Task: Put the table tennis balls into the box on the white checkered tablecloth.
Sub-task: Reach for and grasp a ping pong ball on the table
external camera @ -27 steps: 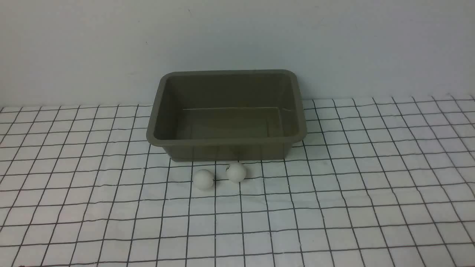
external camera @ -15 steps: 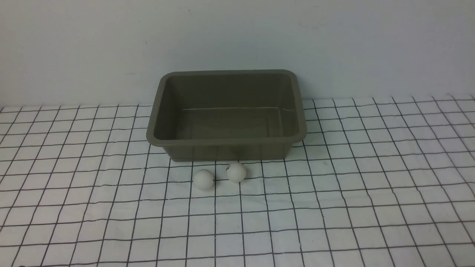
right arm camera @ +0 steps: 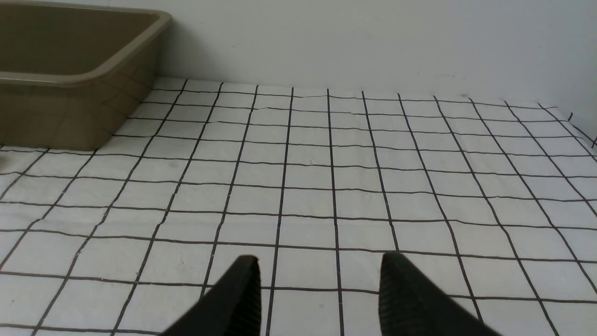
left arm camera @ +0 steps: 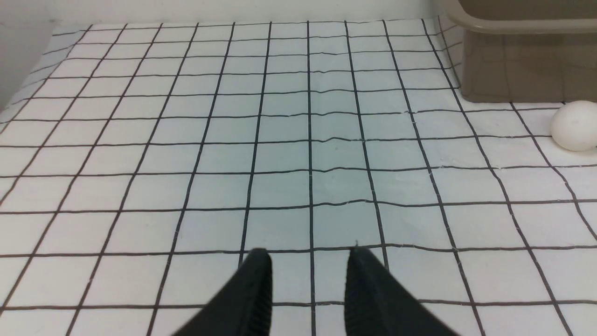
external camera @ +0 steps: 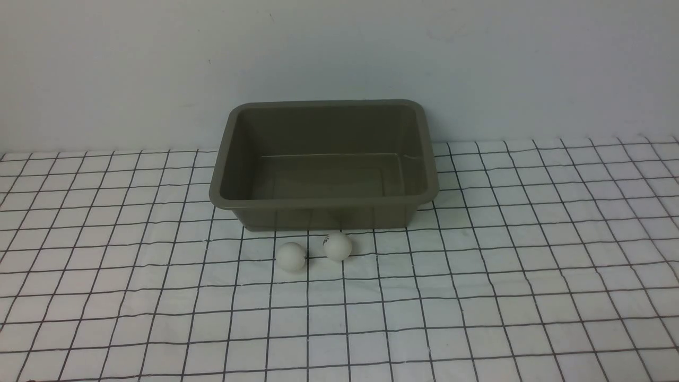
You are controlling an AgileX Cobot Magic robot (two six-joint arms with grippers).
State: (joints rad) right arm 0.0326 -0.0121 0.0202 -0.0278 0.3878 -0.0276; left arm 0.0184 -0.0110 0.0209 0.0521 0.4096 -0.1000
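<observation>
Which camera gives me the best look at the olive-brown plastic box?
The front view: the whole olive-brown plastic box shows there, with its full rim and empty inside. The left wrist view catches only one outer corner at the picture's edge. The right wrist view shows one end with part of the inside.

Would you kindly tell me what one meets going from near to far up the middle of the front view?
plain ball → marked ball → box → wall
</observation>
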